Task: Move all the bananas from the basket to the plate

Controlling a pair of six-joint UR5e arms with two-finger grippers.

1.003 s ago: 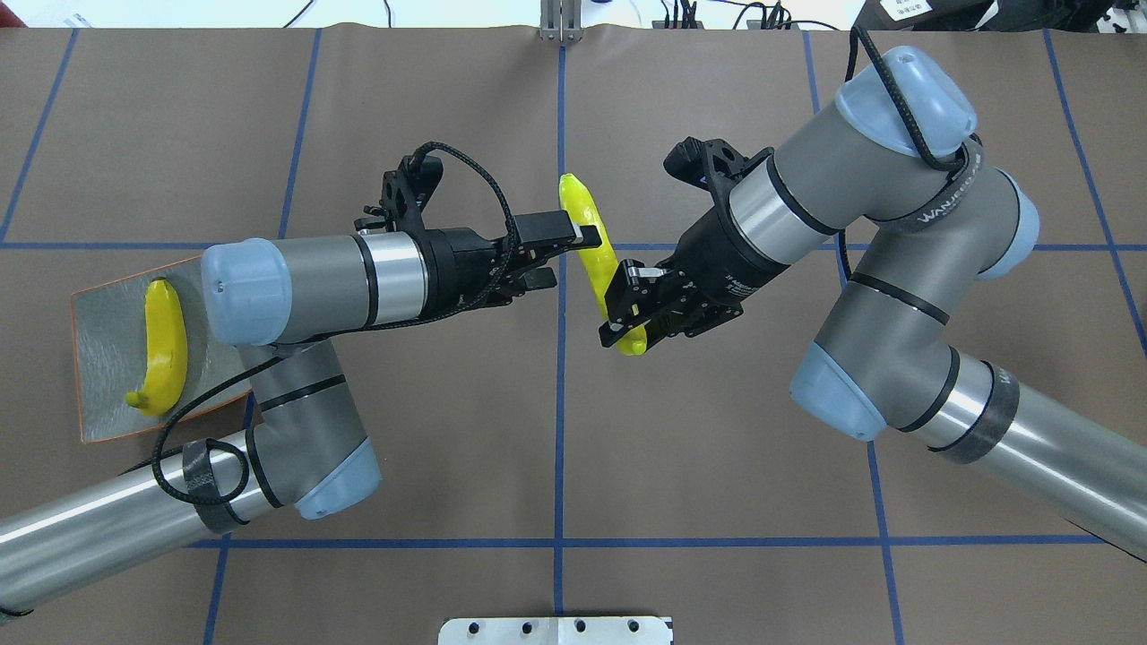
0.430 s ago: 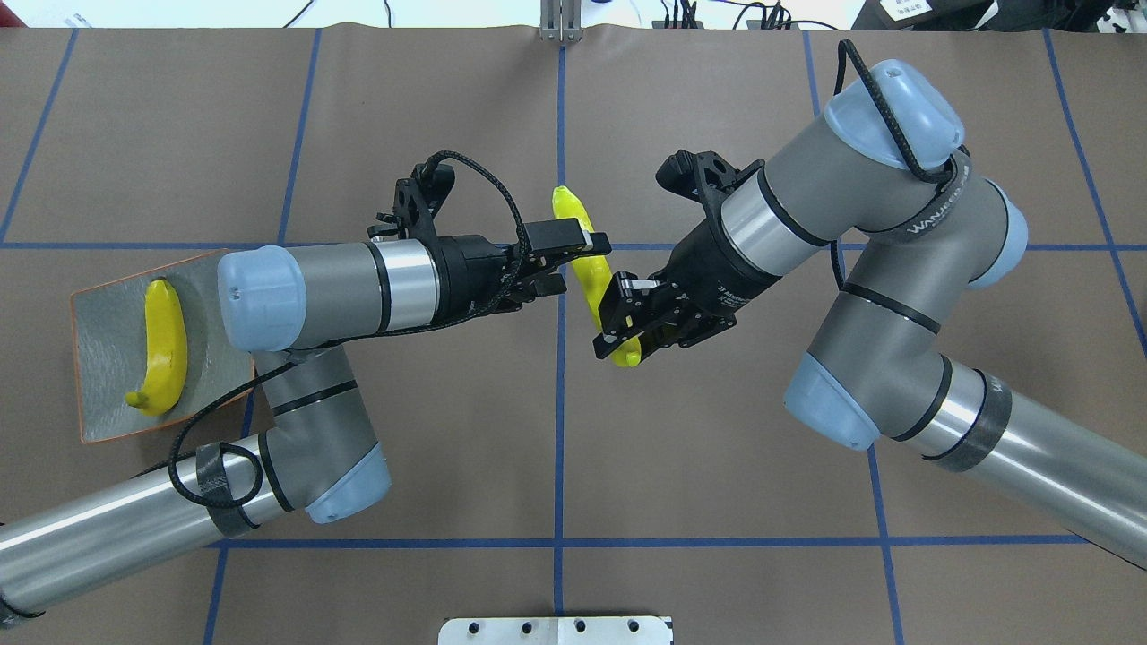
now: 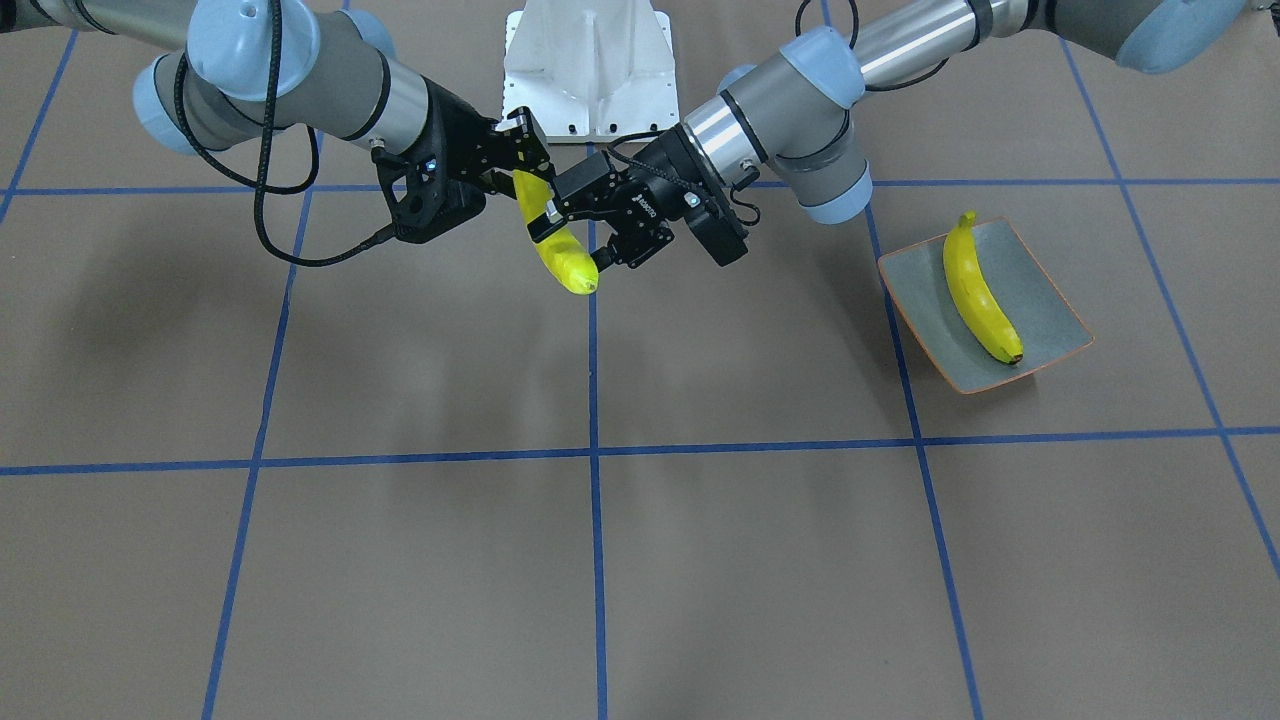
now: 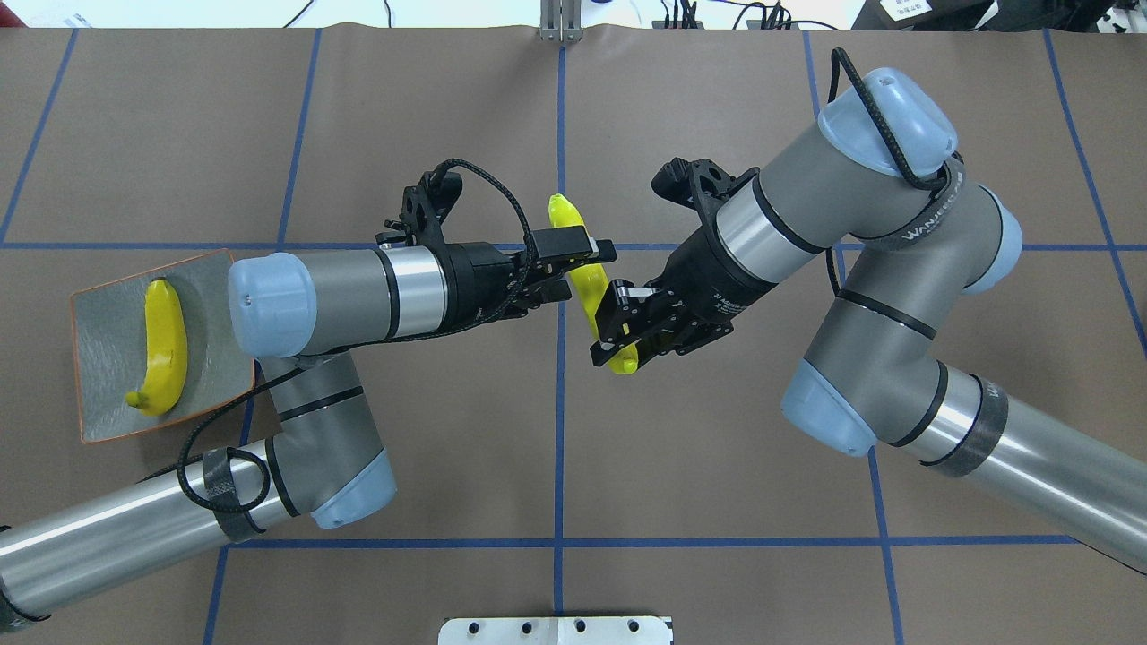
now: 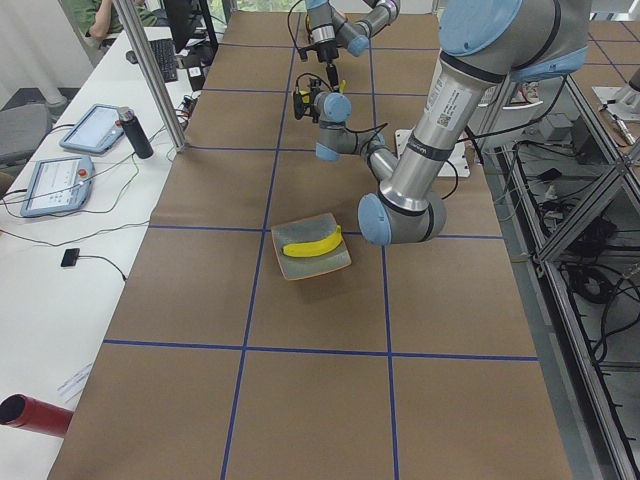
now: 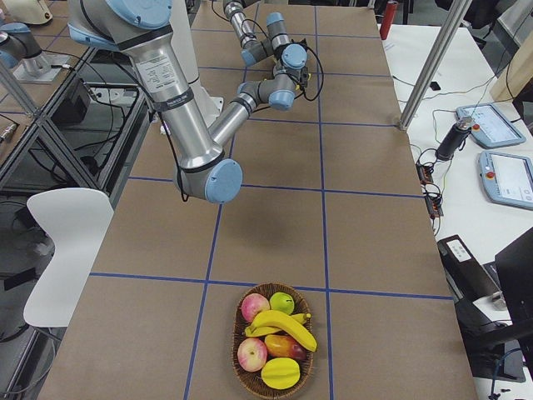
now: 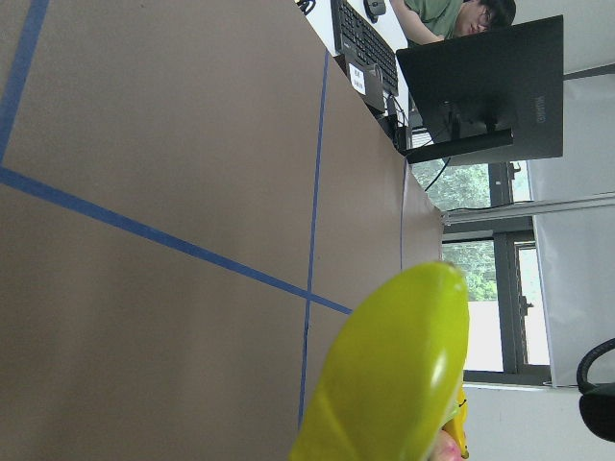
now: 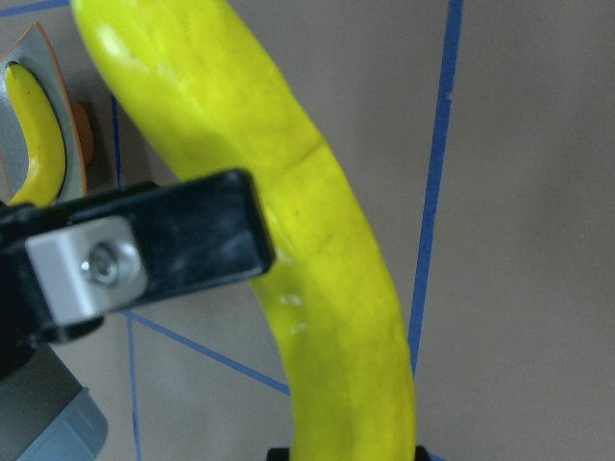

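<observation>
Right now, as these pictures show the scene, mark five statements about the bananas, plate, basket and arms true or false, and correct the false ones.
1. One banana lies on the plate. True.
2. The second banana rests on the table. False: the right tool grips it in the air, with the left tool at it too.
3. The basket holds yellow bananas among other fruit. True.
4. The plate has a blue rim. False: the rim is orange-brown.
5. Both tools hang over the plate. False: they meet near the table's middle, well apart from the plate.
</observation>
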